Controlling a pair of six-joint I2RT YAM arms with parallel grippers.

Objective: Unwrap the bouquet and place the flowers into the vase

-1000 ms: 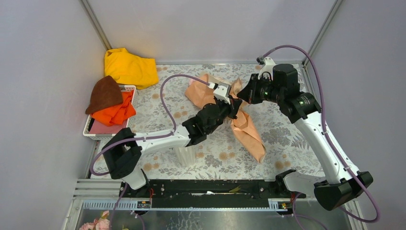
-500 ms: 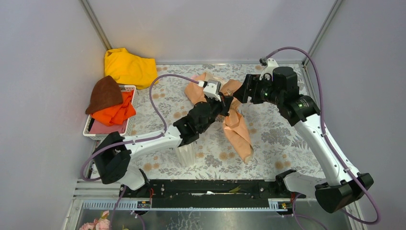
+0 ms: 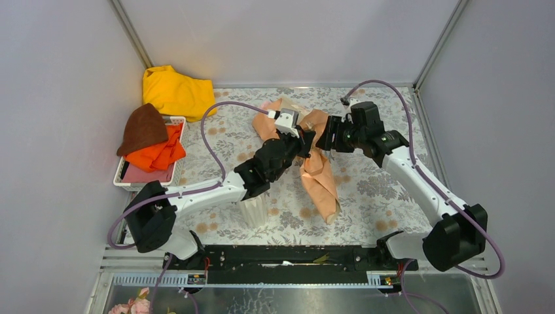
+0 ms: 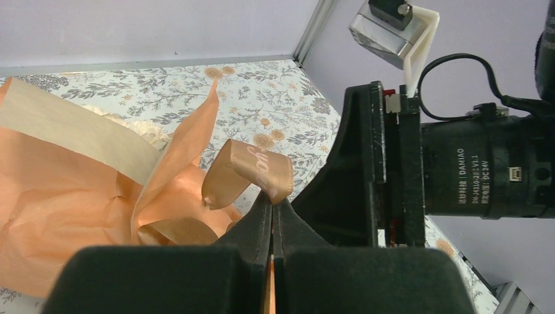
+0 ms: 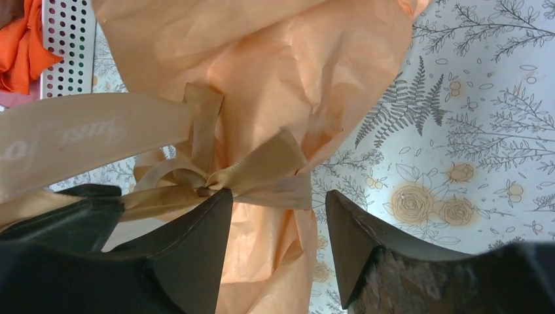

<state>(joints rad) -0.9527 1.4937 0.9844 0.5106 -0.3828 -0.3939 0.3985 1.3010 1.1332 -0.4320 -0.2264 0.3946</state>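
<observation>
The bouquet (image 3: 319, 175) lies wrapped in peach paper (image 5: 275, 85) across the middle of the floral table, tied with a tan ribbon (image 4: 252, 170). My left gripper (image 4: 272, 203) is shut on a loop of that ribbon, just above the bundle (image 3: 302, 139). My right gripper (image 5: 278, 199) is open, with the ribbon knot (image 5: 203, 190) at its left fingertip and a ribbon tail between the jaws. A cream bloom of the flowers (image 4: 141, 131) peeks from the paper; the rest are hidden. The white ribbed vase (image 3: 254, 210) stands under my left forearm.
A yellow cloth (image 3: 177, 91) lies at the back left. Beside it a white basket (image 3: 175, 122) holds a brown cloth (image 3: 143, 127) and an orange cloth (image 3: 157, 154). A black rail (image 3: 288, 261) runs along the near edge, with tiny pink blooms (image 3: 134, 306) below it.
My right gripper has opened and dropped lower onto the ribbon knot. The left gripper, still shut on the ribbon, shifted left, and the bouquet's near end swung left.
</observation>
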